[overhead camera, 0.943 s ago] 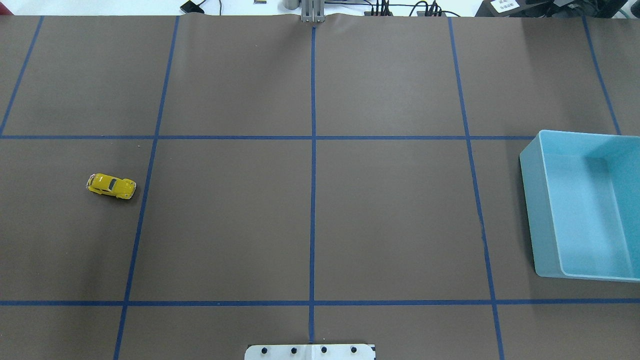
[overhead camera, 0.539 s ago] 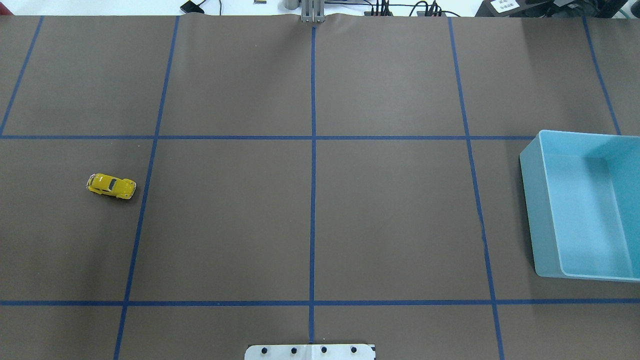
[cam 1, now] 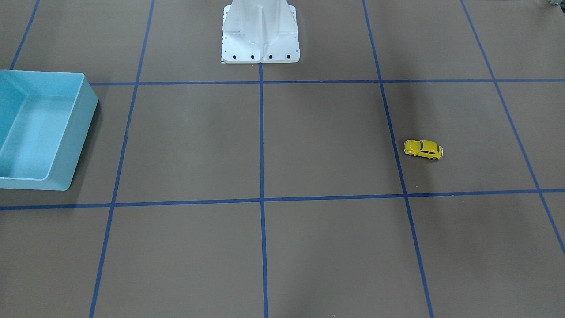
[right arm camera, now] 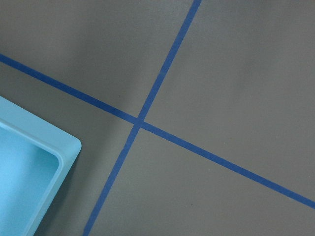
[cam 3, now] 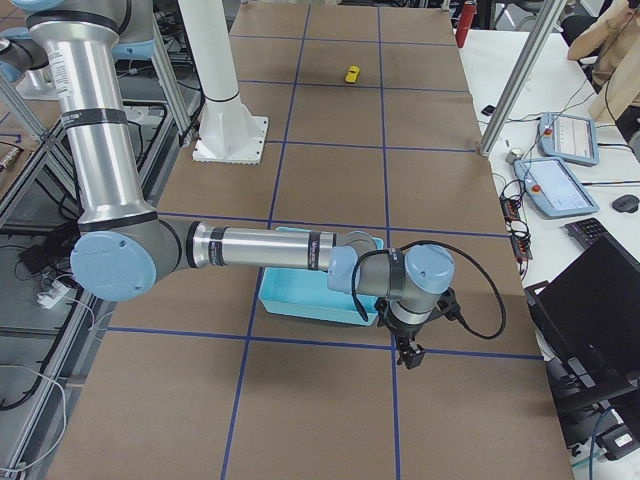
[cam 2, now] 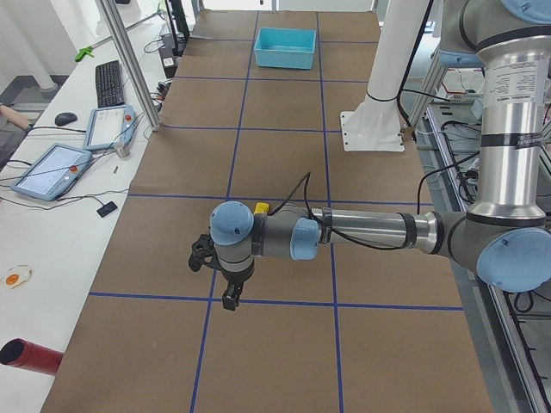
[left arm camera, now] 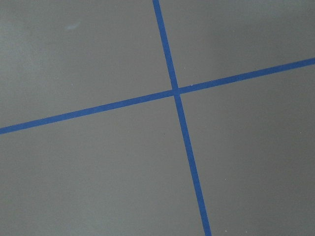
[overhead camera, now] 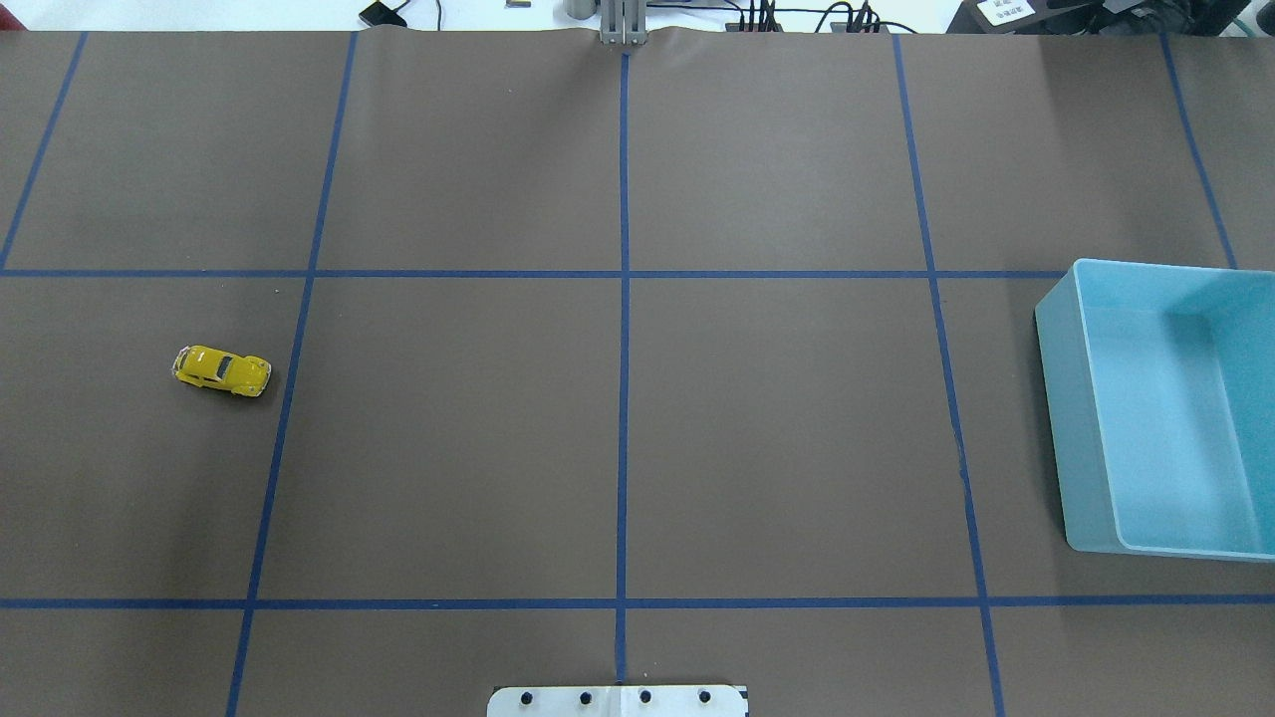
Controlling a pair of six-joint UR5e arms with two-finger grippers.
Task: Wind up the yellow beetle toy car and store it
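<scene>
The yellow beetle toy car stands on its wheels on the brown table, on the robot's left side; it also shows in the front view and far off in the exterior right view. In the exterior left view only a bit of the car peeks out behind the left wrist. My left gripper hangs above the table, apart from the car, towards the table's left end. My right gripper hangs just past the blue bin. I cannot tell whether either gripper is open or shut.
The light blue open bin stands at the table's right edge, with nothing in it, also in the front view and the right wrist view. The white robot base stands at the middle of the table's near edge. Blue tape lines grid the table.
</scene>
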